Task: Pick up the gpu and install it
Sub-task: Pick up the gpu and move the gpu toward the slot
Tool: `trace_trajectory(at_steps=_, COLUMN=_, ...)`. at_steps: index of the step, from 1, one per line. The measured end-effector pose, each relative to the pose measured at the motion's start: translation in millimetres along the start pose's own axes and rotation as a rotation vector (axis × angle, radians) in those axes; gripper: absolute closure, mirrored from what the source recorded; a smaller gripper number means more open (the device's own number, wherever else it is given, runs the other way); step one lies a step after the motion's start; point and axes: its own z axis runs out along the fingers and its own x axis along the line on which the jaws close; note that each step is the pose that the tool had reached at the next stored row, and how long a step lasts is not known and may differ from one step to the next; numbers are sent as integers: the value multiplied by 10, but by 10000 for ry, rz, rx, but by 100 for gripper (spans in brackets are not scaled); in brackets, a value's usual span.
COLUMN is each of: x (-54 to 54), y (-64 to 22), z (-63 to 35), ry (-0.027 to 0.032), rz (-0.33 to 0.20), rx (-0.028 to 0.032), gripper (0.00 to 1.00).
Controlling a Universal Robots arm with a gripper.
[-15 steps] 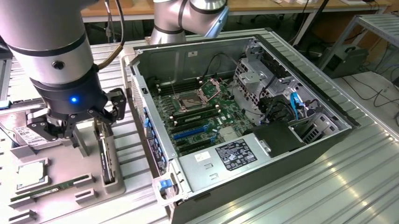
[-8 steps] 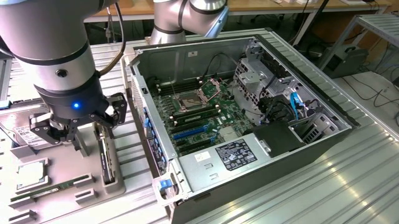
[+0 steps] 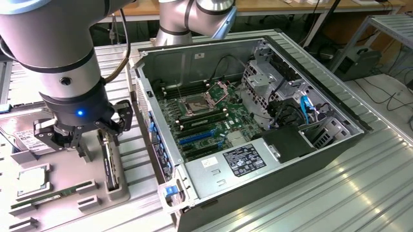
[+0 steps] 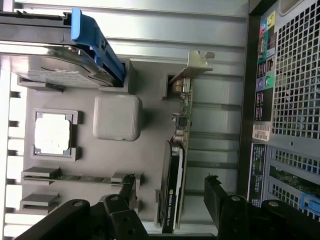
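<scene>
The gpu (image 3: 110, 166) stands on its edge in a slot of the grey holder tray (image 3: 65, 169), at the exterior view's left beside the open computer case (image 3: 335, 104). In the wrist view the gpu (image 4: 176, 175) shows a black face, a green board edge and a silver bracket (image 4: 197, 65) at its far end. My gripper (image 3: 95, 144) hangs just above the card. The gripper (image 4: 171, 192) is open, with one black finger on each side of the card and a gap to each. Nothing is held.
The tray also holds a hard drive with a blue caddy (image 4: 90, 35), a processor chip (image 4: 52, 132), a narrow memory stick (image 4: 75, 176) and a grey block (image 4: 117, 117). Inside the case the motherboard has blue expansion slots (image 3: 197, 137). Ribbed metal table (image 3: 335, 193) lies around the case.
</scene>
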Motion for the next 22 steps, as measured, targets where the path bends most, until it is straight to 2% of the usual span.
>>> trace_trajectory(at_steps=6, x=-9, y=-3, z=50, ry=-22, rz=437, rx=2, gripper=34)
trace_trajectory(at_steps=12, x=-9, y=-8, z=152, ry=-25, rz=473, rx=3, gripper=34)
trace_trajectory(at_steps=16, x=-9, y=-13, z=267, ry=-31, rz=503, rx=2, gripper=34)
trace_trajectory(at_steps=22, x=-11, y=-17, z=350, ry=-32, rz=527, rx=3, gripper=34)
